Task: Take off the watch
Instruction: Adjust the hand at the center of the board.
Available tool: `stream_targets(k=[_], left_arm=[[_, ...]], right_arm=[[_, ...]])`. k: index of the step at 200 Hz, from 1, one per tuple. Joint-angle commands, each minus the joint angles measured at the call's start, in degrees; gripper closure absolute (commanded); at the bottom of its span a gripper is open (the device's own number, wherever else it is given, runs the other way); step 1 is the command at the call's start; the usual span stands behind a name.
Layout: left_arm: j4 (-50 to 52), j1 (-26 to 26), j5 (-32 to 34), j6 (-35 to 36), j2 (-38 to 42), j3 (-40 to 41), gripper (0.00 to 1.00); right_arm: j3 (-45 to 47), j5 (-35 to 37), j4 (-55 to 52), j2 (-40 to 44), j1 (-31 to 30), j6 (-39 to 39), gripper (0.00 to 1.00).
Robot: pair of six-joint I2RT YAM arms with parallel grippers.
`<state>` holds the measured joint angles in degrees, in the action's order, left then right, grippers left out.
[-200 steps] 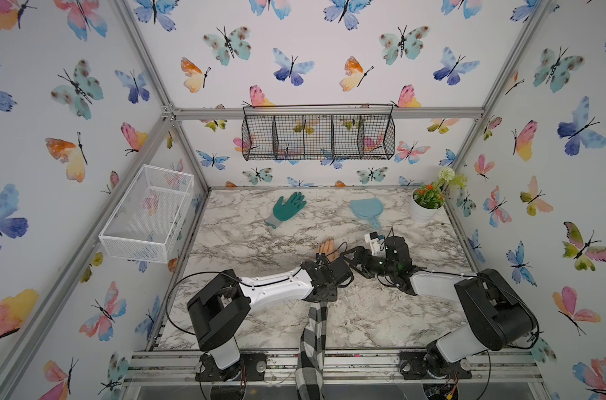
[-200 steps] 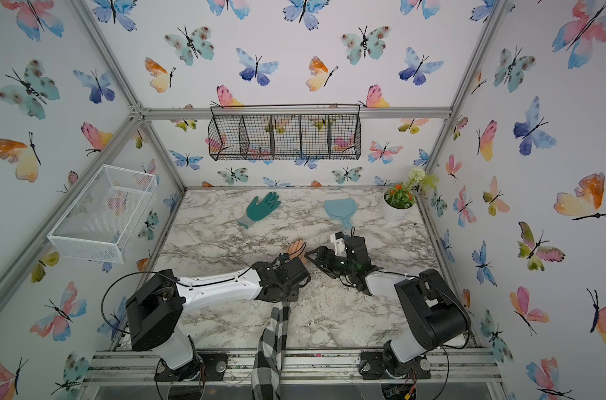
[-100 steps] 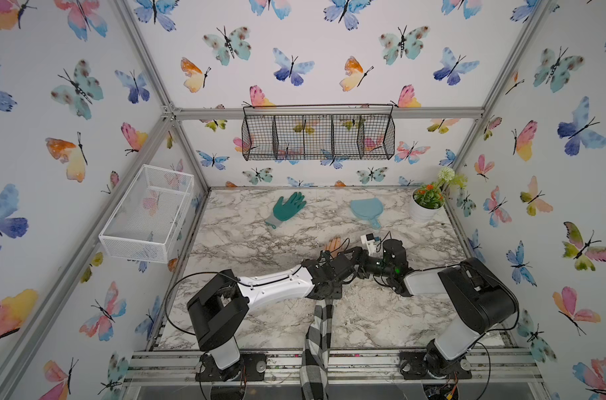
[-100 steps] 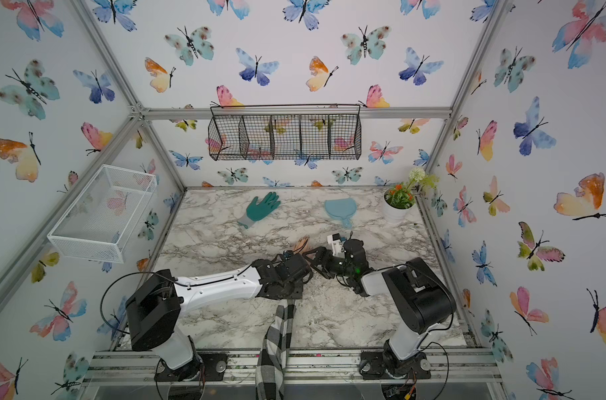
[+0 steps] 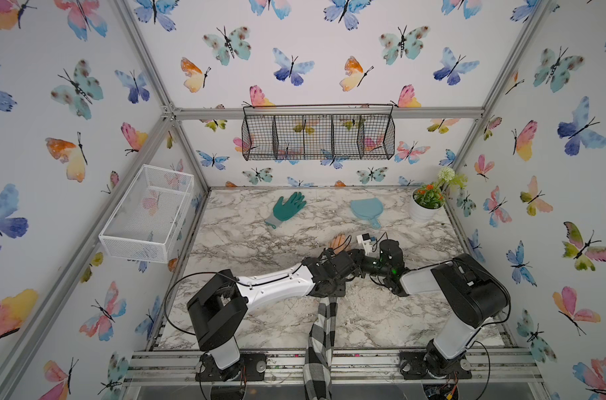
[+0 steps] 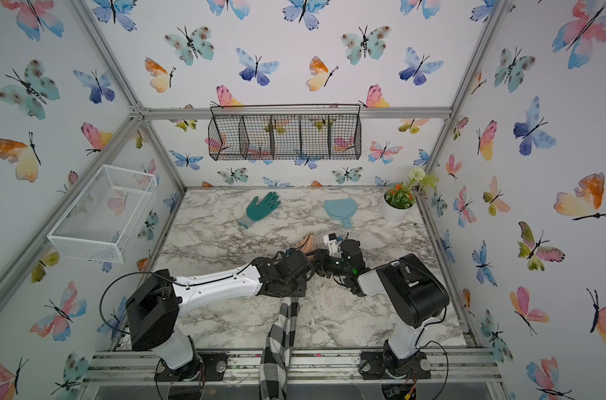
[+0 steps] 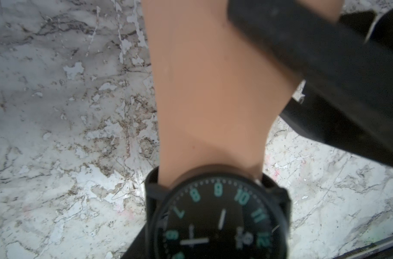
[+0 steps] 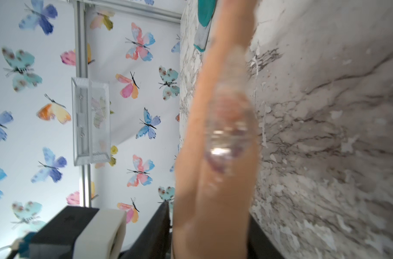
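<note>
desk [image 5: 260, 249]: mannequin hand [image 5: 337, 242] centre-frame in both top views | right claw [image 8: 209, 228]: has swung in, jaws now clamped on the hand | left claw [image 5: 339, 261]: at the wrist, grip cannot be told | watch [image 7: 215, 219]: strapped round the wrist; hand braced, removal likely next

Right end effector [image 5: 356, 259] now around mannequin hand [image 5: 338, 242]

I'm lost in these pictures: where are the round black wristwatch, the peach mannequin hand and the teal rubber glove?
Round black wristwatch [image 7: 218, 226]: left wrist view, dial centre.
Peach mannequin hand [image 7: 213, 101]: left wrist view, bare middle.
Teal rubber glove [image 5: 288, 207]: a top view, palm.
</note>
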<state>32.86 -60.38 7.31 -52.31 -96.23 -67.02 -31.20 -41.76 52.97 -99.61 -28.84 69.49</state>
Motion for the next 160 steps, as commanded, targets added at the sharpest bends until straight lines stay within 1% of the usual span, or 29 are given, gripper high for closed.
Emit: stream_targets(k=[1,16,26,34,43,64,79,93,112,126,144,160], left_arm=[[-2.79,0.51,0.07,1.40,0.27,-1.97,0.63],[-3.35,0.45,-0.27,1.76,0.07,-2.05,0.59],[-3.55,0.48,-0.52,2.12,-0.19,-2.31,0.54],[-3.76,0.51,-0.78,2.45,-0.15,-2.32,0.49],[-4.09,0.50,-0.91,2.72,0.21,-2.12,0.41],[-5.35,0.94,-1.78,3.09,2.04,-0.70,0.22],[-6.51,1.52,-2.44,3.17,4.30,1.11,0.14],[-7.78,2.42,-3.40,3.18,6.82,3.04,0.09],[-8.82,4.01,-3.58,2.63,10.94,5.77,0.04],[-9.76,6.23,-3.79,1.87,14.21,7.92,0.01],[-10.84,10.15,-5.13,1.42,17.09,10.00,0.00],[-11.80,13.38,-5.25,2.07,18.14,11.12,0.00]], right_arm=[[-0.62,-0.78,2.40,-0.45,-0.34,0.33,0.66],[-0.36,-0.49,2.41,-0.13,-0.34,0.62,0.71],[-0.18,-0.12,1.94,0.27,-0.34,0.56,0.72],[-0.09,0.52,1.13,0.70,-0.34,0.40,0.72],[-0.17,1.45,-0.51,1.39,-0.34,-0.20,0.73],[-1.62,5.43,-9.71,4.39,-0.34,-4.00,0.73],[-3.50,8.90,-18.17,6.59,-0.34,-7.32,0.74],[-5.43,12.02,-26.18,8.35,-0.34,-9.82,0.74],[-7.38,15.61,-33.47,10.70,-0.36,-12.22,0.74],[-9.08,18.47,-39.44,12.25,-0.34,-13.52,0.75],[-11.86,22.15,-47.49,13.42,-0.34,-15.60,0.75],[-14.58,25.51,-54.68,13.99,-0.34,-17.48,0.75]])
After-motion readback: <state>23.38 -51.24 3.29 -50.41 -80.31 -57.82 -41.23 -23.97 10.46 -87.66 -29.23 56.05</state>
